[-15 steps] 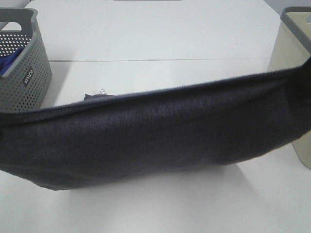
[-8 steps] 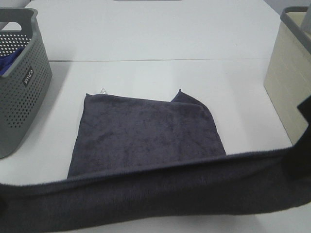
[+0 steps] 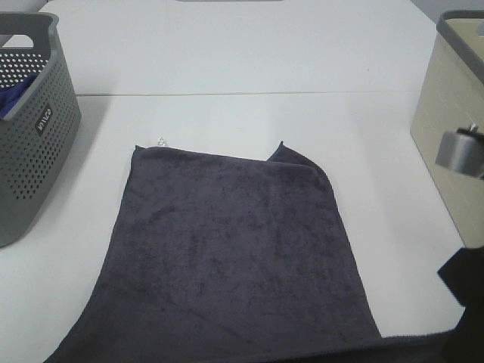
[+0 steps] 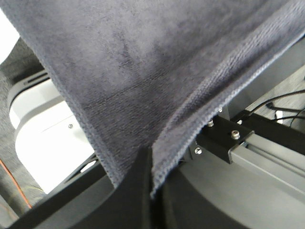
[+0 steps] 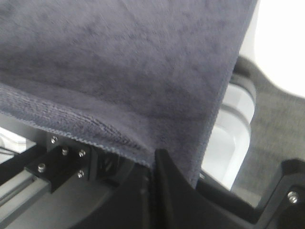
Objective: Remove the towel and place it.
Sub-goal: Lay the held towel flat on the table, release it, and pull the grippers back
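Observation:
The far part of the dark grey towel [image 3: 227,257] lies spread on the white table [image 3: 249,53] between the two baskets, its small white tag [image 3: 161,141] at the far left corner. The towel's near edge runs off the bottom of the exterior view. In the left wrist view my left gripper [image 4: 150,164] is shut on a corner of the towel [image 4: 143,62], which drapes over it. My right gripper [image 5: 153,164] is likewise shut on the towel [image 5: 119,62] at its edge. Only a black part and a grey metal piece of the right arm [image 3: 465,302] show at the exterior view's right.
A grey perforated basket [image 3: 30,128] with a blue cloth [image 3: 9,100] inside stands at the left edge. A beige basket [image 3: 454,106] stands at the right edge, with a grey metal piece of my right arm [image 3: 460,151] in front of it.
The towel's held edge, stretched high across the view a second ago, has come down toward the near side and out of the frame. The towel's far part now lies flat on the table.

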You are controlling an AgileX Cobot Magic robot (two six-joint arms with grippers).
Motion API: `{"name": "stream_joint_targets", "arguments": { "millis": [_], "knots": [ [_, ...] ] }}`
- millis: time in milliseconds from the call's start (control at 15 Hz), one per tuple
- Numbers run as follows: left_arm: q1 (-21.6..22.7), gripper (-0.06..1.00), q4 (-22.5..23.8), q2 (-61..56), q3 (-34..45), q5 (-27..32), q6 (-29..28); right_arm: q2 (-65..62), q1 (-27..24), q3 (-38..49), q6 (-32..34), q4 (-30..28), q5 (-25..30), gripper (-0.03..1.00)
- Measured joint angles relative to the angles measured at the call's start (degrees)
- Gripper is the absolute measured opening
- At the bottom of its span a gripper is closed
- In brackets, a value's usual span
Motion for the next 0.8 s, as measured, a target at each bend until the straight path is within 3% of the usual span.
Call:
{"name": "stream_joint_targets", "arguments": {
  "millis": [400,800],
  "knots": [
    [-0.2,0.0,-0.1,9.5,0.2,0.0,-1.5,8.7,-0.3,1.3,-3.4,1.0,-0.6,0.02],
    [-0.2,0.0,-1.8,21.5,0.2,-3.6,4.0,17.1,-0.4,1.5,-7.0,-0.1,-3.9,0.02]
  ]
}}
